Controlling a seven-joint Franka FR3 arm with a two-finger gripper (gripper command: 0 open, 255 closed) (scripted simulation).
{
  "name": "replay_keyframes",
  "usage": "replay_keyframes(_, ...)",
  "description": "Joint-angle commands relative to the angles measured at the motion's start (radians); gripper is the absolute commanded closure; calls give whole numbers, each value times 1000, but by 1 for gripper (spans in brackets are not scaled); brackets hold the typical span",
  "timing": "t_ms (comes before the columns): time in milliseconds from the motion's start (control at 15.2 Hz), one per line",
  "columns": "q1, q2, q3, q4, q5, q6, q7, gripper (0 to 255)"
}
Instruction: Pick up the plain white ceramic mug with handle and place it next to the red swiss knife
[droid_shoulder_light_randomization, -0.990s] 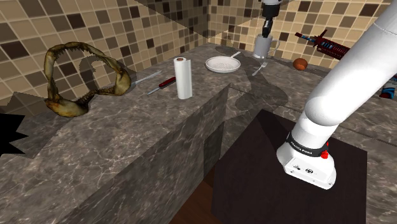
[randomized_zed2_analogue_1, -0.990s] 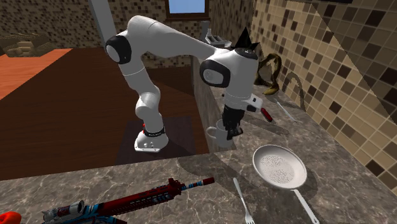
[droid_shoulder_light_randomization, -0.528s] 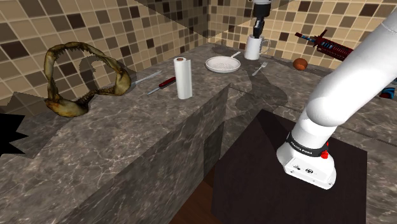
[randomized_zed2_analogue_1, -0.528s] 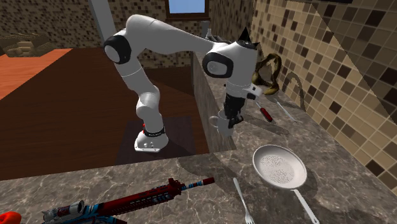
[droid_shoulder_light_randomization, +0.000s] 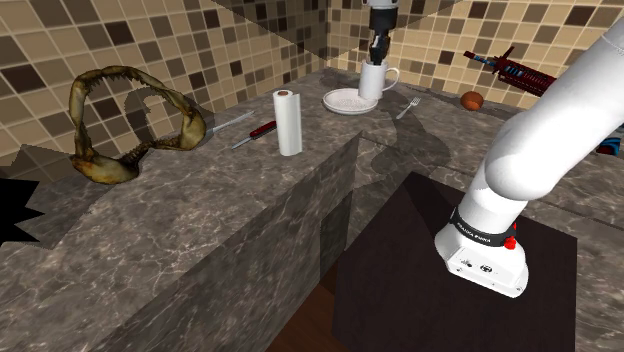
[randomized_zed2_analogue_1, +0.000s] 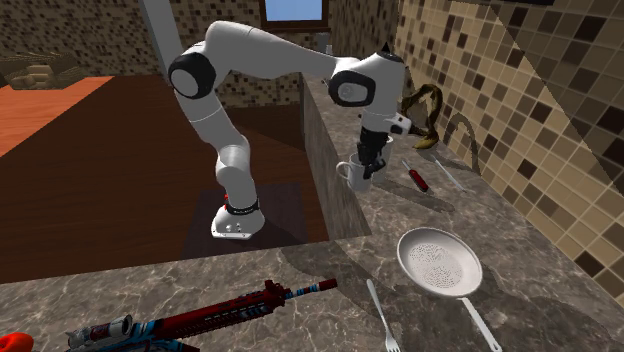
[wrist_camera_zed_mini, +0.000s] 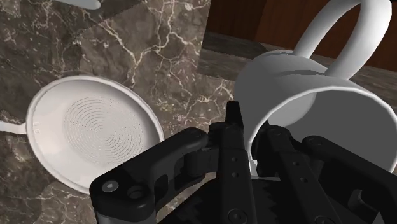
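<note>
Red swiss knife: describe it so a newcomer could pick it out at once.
On the marble counter, find the upright white paper roll. To the shoulder view's left of it lies the swiss knife: short and red, unlike the grey utensil beside it.

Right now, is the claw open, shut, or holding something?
Claw: closed on the rim of the plain white mug with a handle, holding it.

I can read no words or numbers anywhere. The black band (droid_shoulder_light_randomization: 478, 234) near the arm (droid_shoulder_light_randomization: 540, 150) base carries tiny white lettering, too small to read.
</note>
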Motion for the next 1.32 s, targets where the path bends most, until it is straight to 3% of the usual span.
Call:
replay_keyframes(0,20,-8,35,-11,9,-1,54,255)
replay_keyframes(660,122,75,179,60,75,-2,273,255)
replay_keyframes(1254,210,226,286,223,118,-18,452,255)
